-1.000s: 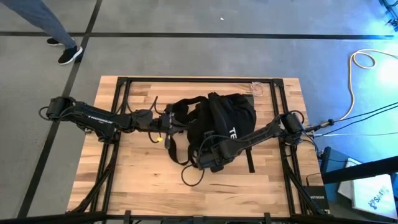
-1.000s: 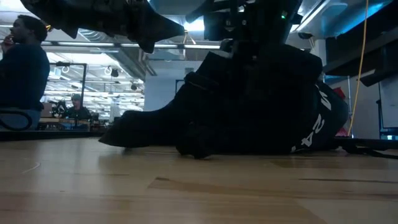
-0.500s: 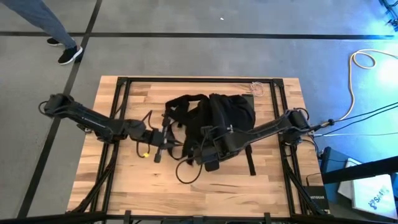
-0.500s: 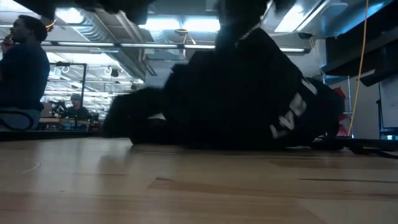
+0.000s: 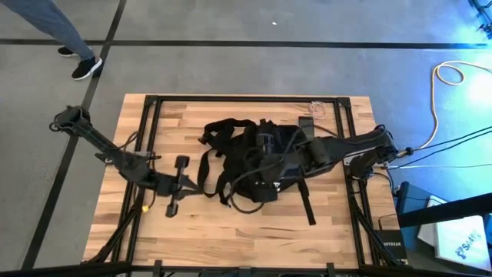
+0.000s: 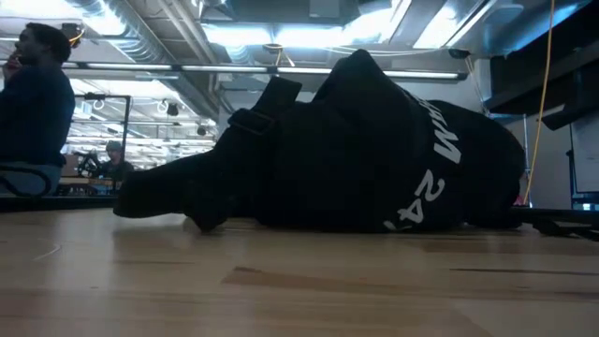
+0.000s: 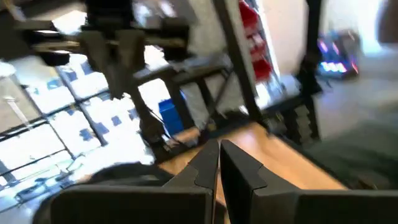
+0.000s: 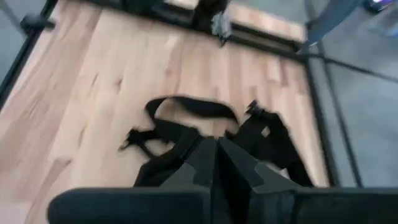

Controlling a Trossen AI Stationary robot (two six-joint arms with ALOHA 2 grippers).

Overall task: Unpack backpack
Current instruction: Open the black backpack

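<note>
Nothing has yet come out of the backpack (image 5: 261, 158), which lies slumped on its side at the middle of the bench (image 5: 338, 223), straps trailing left and toward the near edge. No unpacked item shows on the wood. The right tool (image 8: 217, 155) hovers over the bag, fingers together on nothing; the left tool (image 7: 219, 163), likewise pressed together and empty, sits off to the left. By this judgement, all the unpacking remains.

Wooden surface (image 5: 238, 231) on a black frame, grey floor (image 5: 231, 65) around it. Person's leg and dark shoe (image 5: 86, 68) well beyond left gripper (image 5: 178, 186). Yellow-white cable (image 5: 450, 77) and boxes (image 5: 461, 238) out past right gripper (image 5: 265, 146). Seated person (image 6: 36, 112) in low view background.
</note>
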